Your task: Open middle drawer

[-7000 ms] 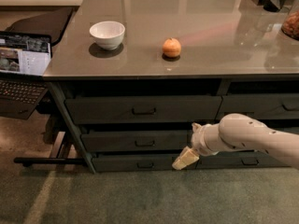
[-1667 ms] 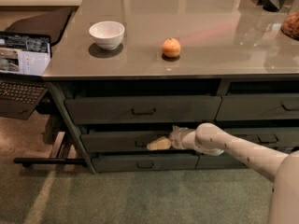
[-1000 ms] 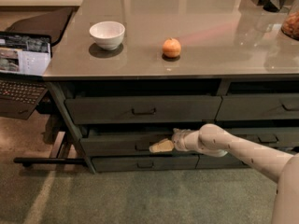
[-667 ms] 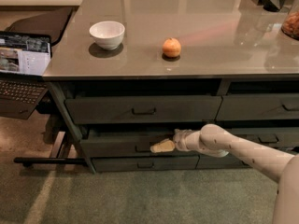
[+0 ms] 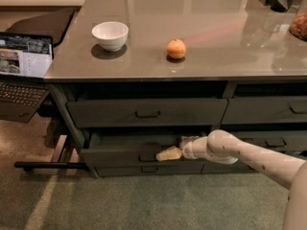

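The middle drawer (image 5: 112, 155) is a dark grey-green front in the left stack under the counter. It stands pulled out a little, with a dark gap showing above its front edge. Its small dark pull (image 5: 146, 157) sits at the centre. My gripper (image 5: 168, 153), tan at the tip on a white arm coming in from the right, is at the drawer's front, just right of the pull and touching or very close to it.
The top drawer (image 5: 144, 111) above and the slim bottom drawer (image 5: 148, 169) below are closed. More drawers (image 5: 268, 110) lie to the right. A white bowl (image 5: 110, 34) and an orange (image 5: 176, 48) sit on the counter. A laptop (image 5: 24, 61) stands at the left.
The gripper has drawn slightly right and toward the camera, and the middle drawer front has come out a little with it.
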{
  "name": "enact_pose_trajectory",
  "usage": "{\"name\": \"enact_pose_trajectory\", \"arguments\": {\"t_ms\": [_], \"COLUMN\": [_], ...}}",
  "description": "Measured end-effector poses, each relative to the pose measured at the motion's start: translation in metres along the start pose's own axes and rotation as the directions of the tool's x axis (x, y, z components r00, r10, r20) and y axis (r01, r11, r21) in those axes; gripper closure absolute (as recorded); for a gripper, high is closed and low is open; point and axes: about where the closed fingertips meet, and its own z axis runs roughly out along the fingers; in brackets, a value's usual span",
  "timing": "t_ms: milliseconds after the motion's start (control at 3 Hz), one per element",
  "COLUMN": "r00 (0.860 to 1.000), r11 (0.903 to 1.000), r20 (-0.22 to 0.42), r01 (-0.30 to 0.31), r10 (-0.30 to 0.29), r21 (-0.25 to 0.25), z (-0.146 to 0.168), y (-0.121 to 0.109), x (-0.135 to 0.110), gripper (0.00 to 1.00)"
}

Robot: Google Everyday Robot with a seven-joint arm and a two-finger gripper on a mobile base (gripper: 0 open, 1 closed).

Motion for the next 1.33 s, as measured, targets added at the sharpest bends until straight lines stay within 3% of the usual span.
{"name": "enact_pose_trajectory", "arguments": {"t_ms": [333,667,1000,1333], "r00": [0.999,0.999,0.992,0.992], "r11": [0.9998,0.9998,0.9989,0.9989], "r20": [-0.041,-0.042,-0.12,-0.12], "r01": [-0.019,-0.019,-0.04,-0.04], "r10": [0.019,0.019,0.037,0.037], "r21": [-0.007,-0.007,-0.024,-0.025], "z": [-0.008,-0.01,-0.022,-0.023], "y": [0.004,0.005,0.014,0.014], "x": [0.022,0.02,0.053,0.051], "gripper": [0.0,0.0,0.0,0.0]}}
